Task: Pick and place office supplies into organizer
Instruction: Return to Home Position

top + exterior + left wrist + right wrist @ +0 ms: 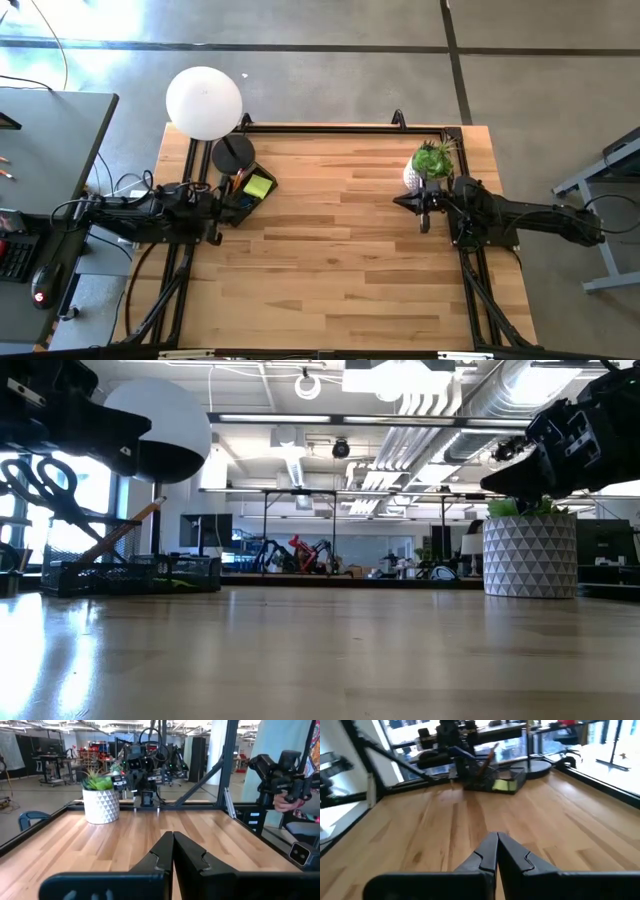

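The black organizer [251, 192] stands on the table's left side, near the far edge. It holds a yellow sticky-note pad [258, 186]. In the low view, scissors [45, 485] stand in it handles up and an orange pencil [131, 525] leans in it. My left gripper [173, 851] is shut and empty. It points level across the table from the left edge, just beside the organizer's near left. My right gripper [497, 851] is also shut and empty. It hangs over the table's right side [399, 203], pointing toward the organizer [495, 779].
A white globe lamp [204, 102] on a round black base [232, 153] stands behind the organizer. A potted green plant [432, 163] in a white pot [530, 555] sits far right, beside my right arm. Bare wood [340, 260] lies between the arms. A person's hand [285, 804] shows beyond the table.
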{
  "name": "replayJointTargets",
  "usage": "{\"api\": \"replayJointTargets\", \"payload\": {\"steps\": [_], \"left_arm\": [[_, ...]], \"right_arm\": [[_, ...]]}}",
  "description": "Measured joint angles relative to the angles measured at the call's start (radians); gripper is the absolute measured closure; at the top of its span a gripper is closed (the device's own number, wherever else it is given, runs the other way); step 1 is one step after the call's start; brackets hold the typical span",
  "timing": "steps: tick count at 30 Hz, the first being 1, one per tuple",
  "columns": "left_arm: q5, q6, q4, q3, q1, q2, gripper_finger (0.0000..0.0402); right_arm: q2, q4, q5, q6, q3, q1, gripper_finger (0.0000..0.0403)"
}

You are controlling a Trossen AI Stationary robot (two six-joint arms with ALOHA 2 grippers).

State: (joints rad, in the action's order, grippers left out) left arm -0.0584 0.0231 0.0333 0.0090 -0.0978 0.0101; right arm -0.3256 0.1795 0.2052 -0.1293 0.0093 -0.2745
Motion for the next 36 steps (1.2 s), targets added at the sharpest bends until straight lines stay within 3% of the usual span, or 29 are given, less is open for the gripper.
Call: {"api": "replayJointTargets", "payload": {"steps": [5,14,36], "left_arm": [[0.0,0.0,-0.01,0.0,0.0,0.0,0.0399],[0.0,0.001,-0.011,0.0,0.0,0.0,0.0401],[0.0,0.001,-0.011,0.0,0.0,0.0,0.0401]], "right_arm": [[-0.007,0.005,-0.064,-0.023,0.0,0.001,0.0401],[-0.008,0.011,-0.086,-0.139,0.0,0.0,0.04],[-0.008,0.011,-0.086,-0.098,0.0,0.0,0.04]]}}
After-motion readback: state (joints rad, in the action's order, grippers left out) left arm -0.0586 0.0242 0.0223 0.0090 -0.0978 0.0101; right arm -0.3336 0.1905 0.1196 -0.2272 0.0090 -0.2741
